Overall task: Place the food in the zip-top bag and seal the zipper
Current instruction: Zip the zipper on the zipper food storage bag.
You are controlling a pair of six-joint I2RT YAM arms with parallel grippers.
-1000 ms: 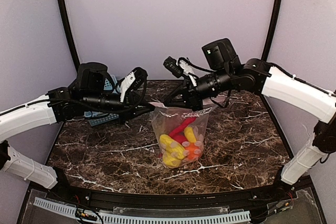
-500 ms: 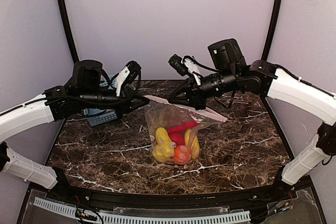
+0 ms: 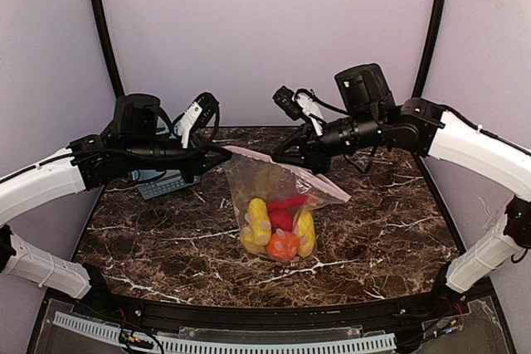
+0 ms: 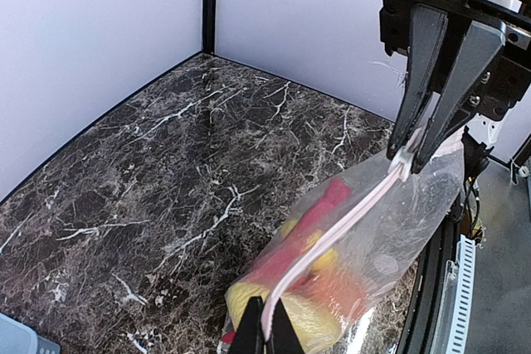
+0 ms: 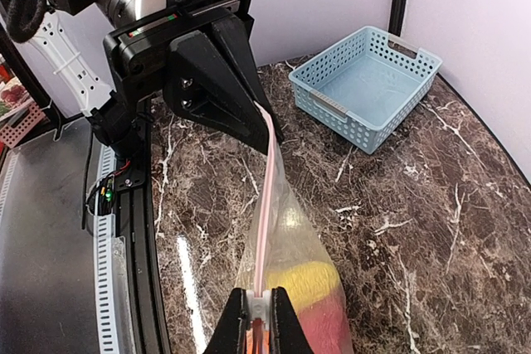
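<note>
The zip-top bag hangs above the marble table between both grippers. The food lies in its bottom: yellow pieces, an orange ball and red pieces. My left gripper is shut on the left end of the pink zipper. My right gripper is shut on the white slider, part way along the strip, which runs taut to the left fingers. In the left wrist view the slider sits between the right fingers. Beyond the right gripper the bag's mouth edge trails down to the right.
A blue-grey slatted basket stands on the table at the back left, partly behind my left arm in the top view. The marble table shows around the bag. Black frame posts stand at both back corners.
The right gripper has slid right along the zipper while the left gripper drew back left. The strip went from slack to taut, and the bag with the food swung slightly left.
</note>
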